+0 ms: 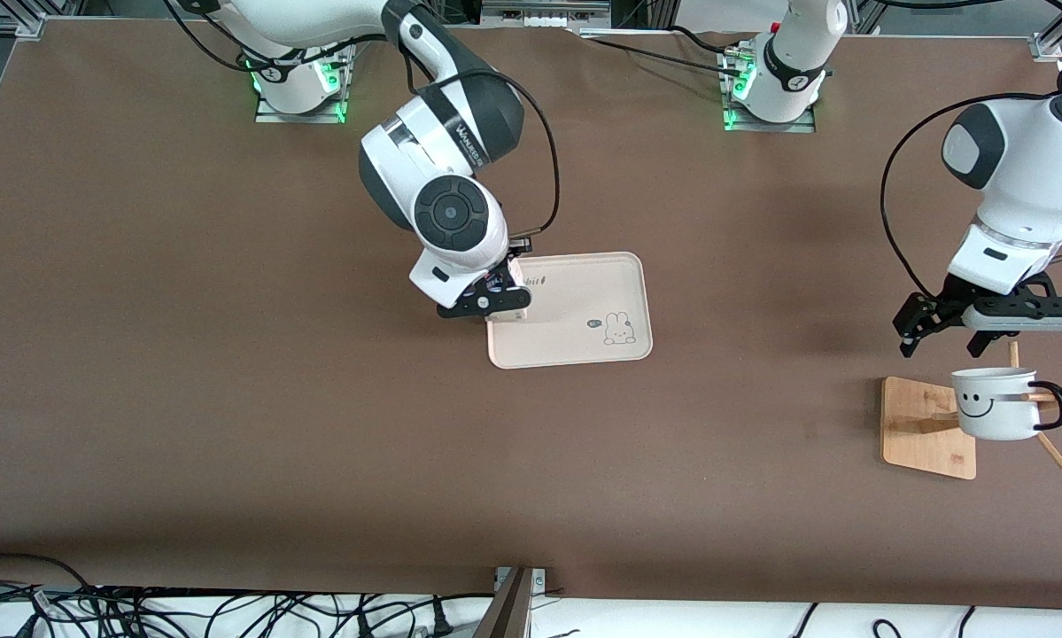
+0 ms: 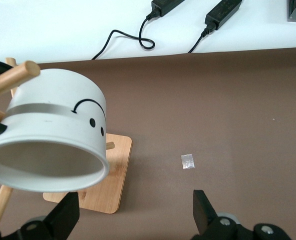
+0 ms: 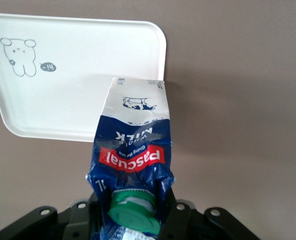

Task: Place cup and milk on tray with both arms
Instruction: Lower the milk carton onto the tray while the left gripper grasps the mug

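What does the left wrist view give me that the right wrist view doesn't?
Only the left wrist view: the cup hanging on a wooden stand, with the open left gripper beside it and not on it.

Only the right wrist view: the milk held in the right gripper over the tray edge.

Both: the brown table.

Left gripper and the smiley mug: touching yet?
Apart. The left wrist view shows the open left gripper with brown table visible between its fingers and the mug.
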